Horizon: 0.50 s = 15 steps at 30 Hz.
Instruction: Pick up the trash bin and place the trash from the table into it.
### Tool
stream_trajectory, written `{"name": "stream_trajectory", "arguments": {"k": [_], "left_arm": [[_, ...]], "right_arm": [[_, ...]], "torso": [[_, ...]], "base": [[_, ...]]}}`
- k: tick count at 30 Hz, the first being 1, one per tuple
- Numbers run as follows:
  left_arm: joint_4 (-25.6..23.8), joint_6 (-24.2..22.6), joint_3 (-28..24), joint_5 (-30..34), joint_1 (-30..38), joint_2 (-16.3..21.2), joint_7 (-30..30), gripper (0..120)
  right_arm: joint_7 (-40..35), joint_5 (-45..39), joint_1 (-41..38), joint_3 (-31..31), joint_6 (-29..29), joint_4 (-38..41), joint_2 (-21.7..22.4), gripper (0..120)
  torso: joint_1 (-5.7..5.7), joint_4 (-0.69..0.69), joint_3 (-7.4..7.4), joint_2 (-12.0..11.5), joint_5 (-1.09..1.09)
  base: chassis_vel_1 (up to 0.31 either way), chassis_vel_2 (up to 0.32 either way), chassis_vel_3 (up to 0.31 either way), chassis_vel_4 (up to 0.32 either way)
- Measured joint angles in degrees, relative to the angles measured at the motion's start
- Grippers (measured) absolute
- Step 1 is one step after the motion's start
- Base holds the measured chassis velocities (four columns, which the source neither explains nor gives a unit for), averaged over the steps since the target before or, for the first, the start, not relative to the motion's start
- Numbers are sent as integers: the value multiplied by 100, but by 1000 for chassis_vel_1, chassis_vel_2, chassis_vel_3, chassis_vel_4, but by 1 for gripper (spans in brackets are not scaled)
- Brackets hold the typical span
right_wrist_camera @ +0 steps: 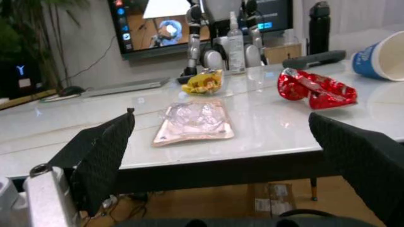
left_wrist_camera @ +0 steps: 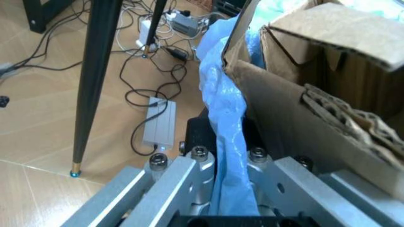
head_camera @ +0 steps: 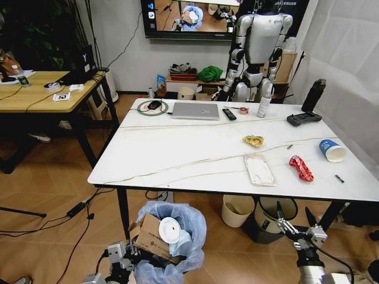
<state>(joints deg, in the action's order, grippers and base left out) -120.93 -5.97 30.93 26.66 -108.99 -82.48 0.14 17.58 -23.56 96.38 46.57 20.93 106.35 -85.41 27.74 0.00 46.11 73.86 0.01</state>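
– Four pieces of trash are seen on the table [head_camera: 177, 148]: a yellow wrapper [head_camera: 253, 140], a clear flat pack [head_camera: 260, 170] lying lengthwise toward the robot, a red wrapper [head_camera: 301, 168], and a blue-white cup [head_camera: 332, 150] tipped on its side.

– And the trash bin [head_camera: 172, 236]?

– It is held upright below the table's near edge, its crinkled blue bag clamped in the left gripper's [head_camera: 121, 258] jaws, cardboard [head_camera: 151, 236] inside. The right gripper's [head_camera: 296, 220] jaws are spread apart.

L gripper [head_camera: 121, 258] jaws clamped; R gripper [head_camera: 297, 220] jaws apart.

Bright, even indoor light; soft glare on the table [head_camera: 195, 148], faint shadows beneath it. Both wrist views are fairly sharp up close.
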Motion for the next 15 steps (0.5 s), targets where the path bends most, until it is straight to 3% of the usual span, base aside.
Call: {"name": "stream_trajectory", "arguments": {"k": [12,15], "left_arm": [[-8,-6,56,-2,-8,-16,-8,0],[-17,-62,73,-24,-4,-11,-41,0]], "right_arm": [[-448,-100,-77,-557,-397,335,1023,100],[-749,-44,-269,-688,-583,479,1539,100]], "torso": [[0,0,0,0,-1],[0,0,0,0,0]], "base": [[0,0,0,0],[0,0,0,0]]}}
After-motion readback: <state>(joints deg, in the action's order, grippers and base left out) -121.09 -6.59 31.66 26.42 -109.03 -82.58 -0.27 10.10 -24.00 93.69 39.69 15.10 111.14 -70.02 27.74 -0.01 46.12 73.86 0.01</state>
